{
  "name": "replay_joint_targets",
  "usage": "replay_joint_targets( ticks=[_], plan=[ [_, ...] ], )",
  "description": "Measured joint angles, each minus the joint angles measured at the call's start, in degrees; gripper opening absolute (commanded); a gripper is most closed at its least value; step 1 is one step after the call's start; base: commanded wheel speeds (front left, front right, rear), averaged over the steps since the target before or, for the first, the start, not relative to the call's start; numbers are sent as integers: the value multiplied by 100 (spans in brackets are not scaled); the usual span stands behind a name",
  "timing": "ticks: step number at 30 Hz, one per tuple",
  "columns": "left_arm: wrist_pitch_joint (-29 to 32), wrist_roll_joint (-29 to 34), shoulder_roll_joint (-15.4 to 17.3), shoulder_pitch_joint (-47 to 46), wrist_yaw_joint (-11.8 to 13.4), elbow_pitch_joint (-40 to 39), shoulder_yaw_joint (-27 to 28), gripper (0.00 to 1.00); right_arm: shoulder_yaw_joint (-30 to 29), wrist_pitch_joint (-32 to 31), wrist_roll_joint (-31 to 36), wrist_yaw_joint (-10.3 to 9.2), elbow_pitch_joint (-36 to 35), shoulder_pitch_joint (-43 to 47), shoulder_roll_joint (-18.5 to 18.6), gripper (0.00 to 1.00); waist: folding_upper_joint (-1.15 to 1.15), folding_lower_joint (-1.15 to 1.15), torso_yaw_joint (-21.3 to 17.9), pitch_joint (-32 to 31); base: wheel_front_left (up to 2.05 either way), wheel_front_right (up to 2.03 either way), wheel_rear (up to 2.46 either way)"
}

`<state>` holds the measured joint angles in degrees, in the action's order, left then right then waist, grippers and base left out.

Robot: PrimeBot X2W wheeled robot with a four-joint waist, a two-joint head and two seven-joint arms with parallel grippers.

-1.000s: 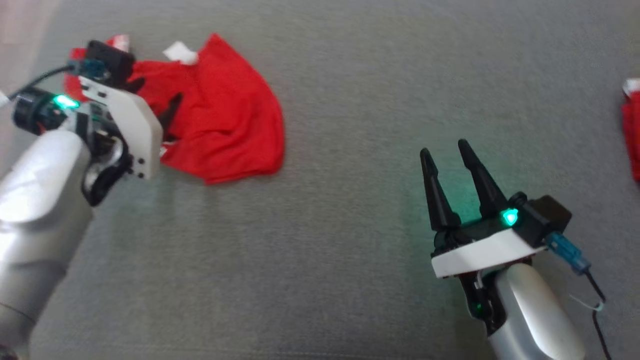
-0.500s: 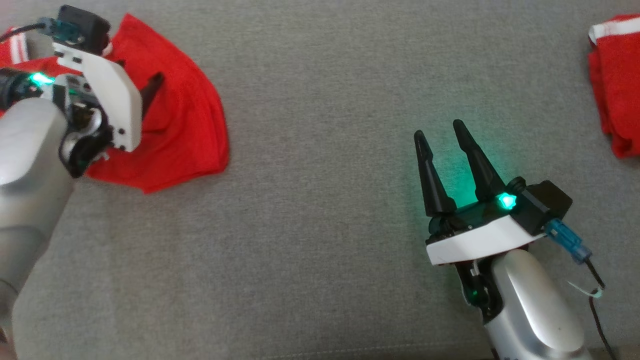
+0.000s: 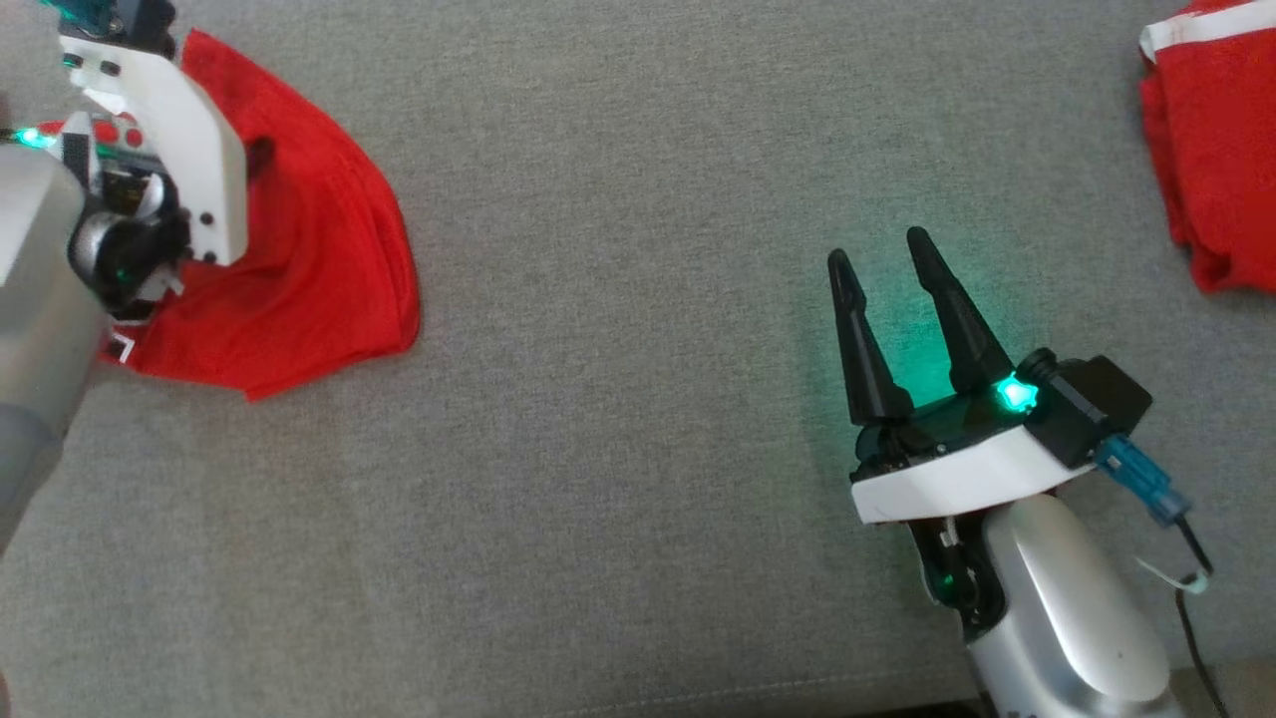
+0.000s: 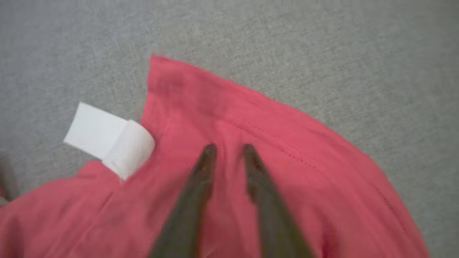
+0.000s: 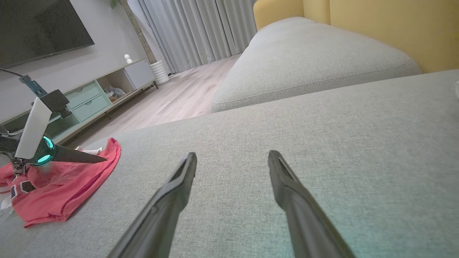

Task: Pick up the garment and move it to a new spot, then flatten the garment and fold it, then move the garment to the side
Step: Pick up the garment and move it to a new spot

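The garment is a crumpled red cloth lying at the far left of the grey cushion, also seen low on the left in the right wrist view. A white label sticks out from its edge. My left gripper points down onto the red fabric; its two dark fingers stand a narrow gap apart, with a raised fold of cloth showing between them. In the head view the white mount hides most of the left gripper. Over bare cushion at the right, my right gripper is wide open and holds nothing.
A second red cloth with a white band lies at the far right edge of the cushion. Beyond it are another grey cushion, the yellow sofa back, a wooden floor and a low cabinet.
The head camera has shifted, so the whole picture slid left and the second red cloth came further in. My left gripper's fingers have drawn closer together over the garment. The right gripper has stayed as it was.
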<state>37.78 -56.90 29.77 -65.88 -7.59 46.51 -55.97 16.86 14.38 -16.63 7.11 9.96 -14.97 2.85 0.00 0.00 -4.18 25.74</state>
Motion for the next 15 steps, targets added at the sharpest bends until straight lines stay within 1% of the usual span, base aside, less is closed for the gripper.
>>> replay_joint_targets(
  ticks=[2, 4, 7, 10, 15],
  plan=[
    [-192, -23, 1, 24, 0, -64, -63, 0, -10, 0, 0, 0, -2, 0, 0, 100, 0, 0, -7, -24, 0, 0, 0],
    [-604, 54, 2, 71, 1, -87, -180, 0, -9, 0, 0, 0, -2, 1, 0, 100, 0, 1, -13, -68, 0, 0, 0],
    [-1512, 230, -26, 102, 0, -127, -213, 0, -5, 0, -2, 0, -1, 1, 0, 100, 0, 1, -14, -165, 0, 0, 0],
    [-2464, 381, -134, 64, 0, -149, -208, 0, -2, 0, -4, 0, 4, 3, 0, 100, 0, 0, -13, -295, 0, 0, 0],
    [-3775, 613, -328, -43, 0, -346, -416, 0, 33, 0, -79, 0, 41, 34, 0, 100, 0, 0, -19, -568, 0, 0, 0]
  ],
)
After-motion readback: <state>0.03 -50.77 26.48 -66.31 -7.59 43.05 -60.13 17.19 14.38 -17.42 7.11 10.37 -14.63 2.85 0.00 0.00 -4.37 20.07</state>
